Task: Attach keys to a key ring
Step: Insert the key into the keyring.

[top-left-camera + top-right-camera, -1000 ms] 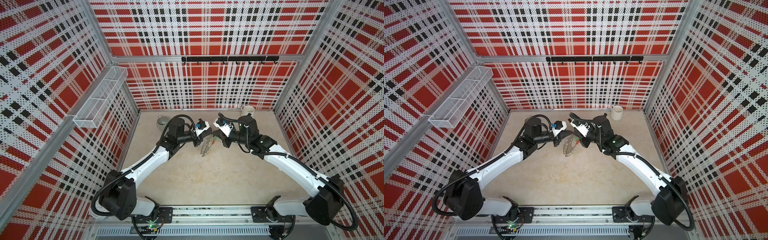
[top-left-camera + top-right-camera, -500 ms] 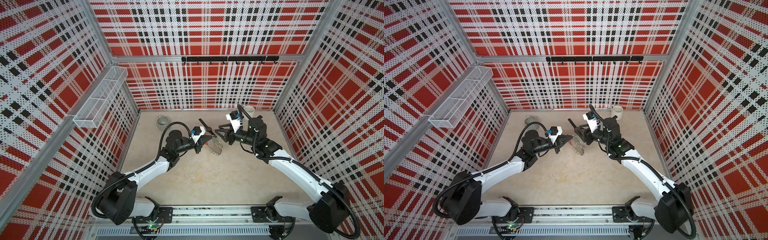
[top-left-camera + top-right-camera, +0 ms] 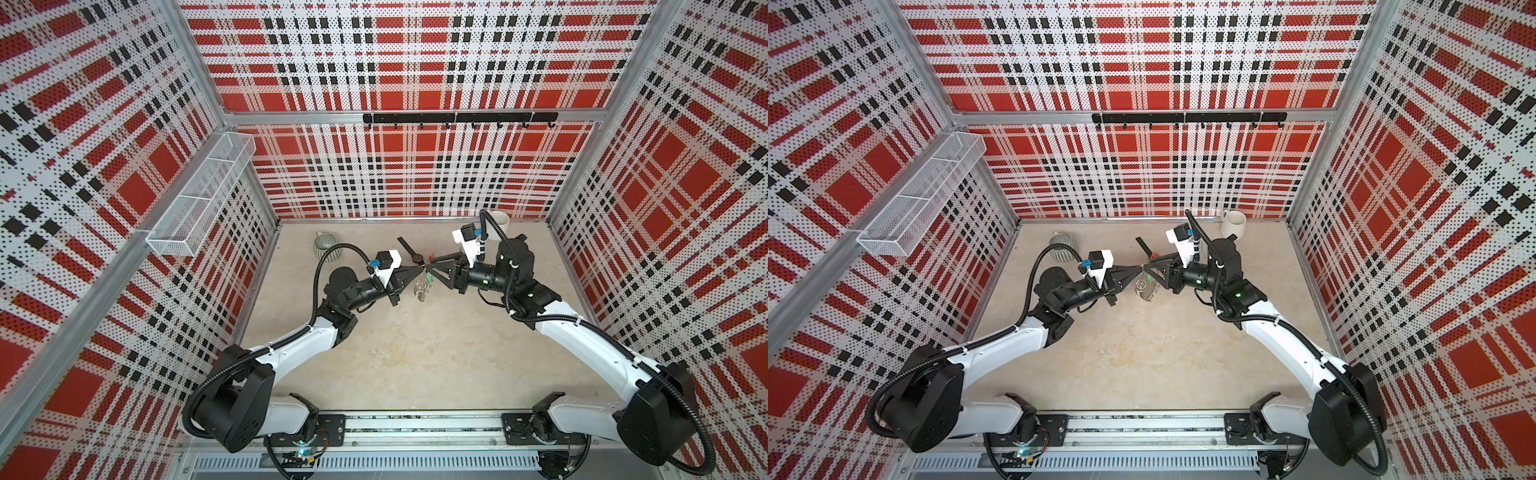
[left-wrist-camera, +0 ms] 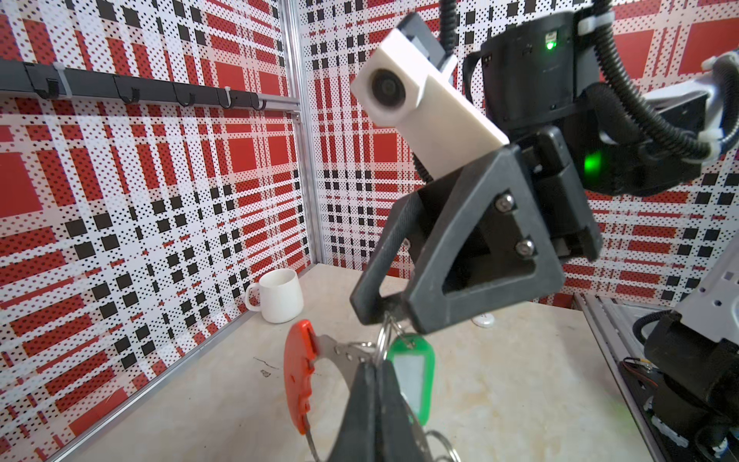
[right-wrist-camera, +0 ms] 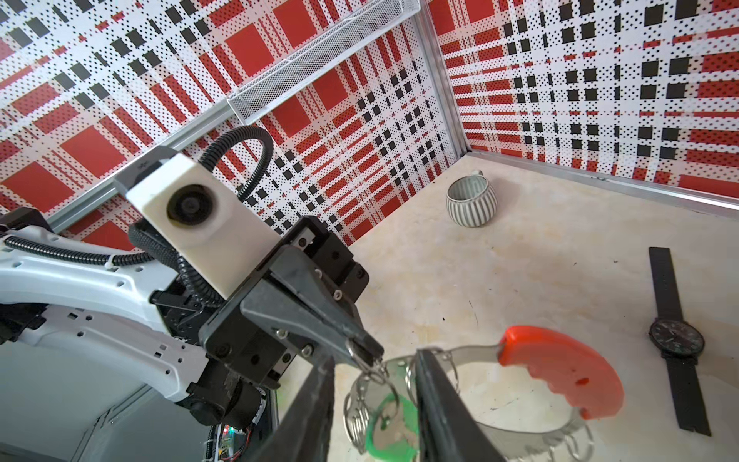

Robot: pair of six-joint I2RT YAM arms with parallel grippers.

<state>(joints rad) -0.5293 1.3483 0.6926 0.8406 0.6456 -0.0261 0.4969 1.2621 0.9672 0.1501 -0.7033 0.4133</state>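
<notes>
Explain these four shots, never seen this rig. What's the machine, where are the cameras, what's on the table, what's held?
The machine is a robot with a left arm and a right arm at one table, each ending in a two-fingered gripper. Two pictures look down from overhead; two come from cameras on the wrists. On the table are a black watch, a white mug and a striped grey cup. The left gripper is shut on the key ring, a metal loop with a red arc and small rings, held off the table. A green key tag hangs among those rings. The right gripper has its jaws apart around them; whether they pinch anything I cannot tell.
</notes>
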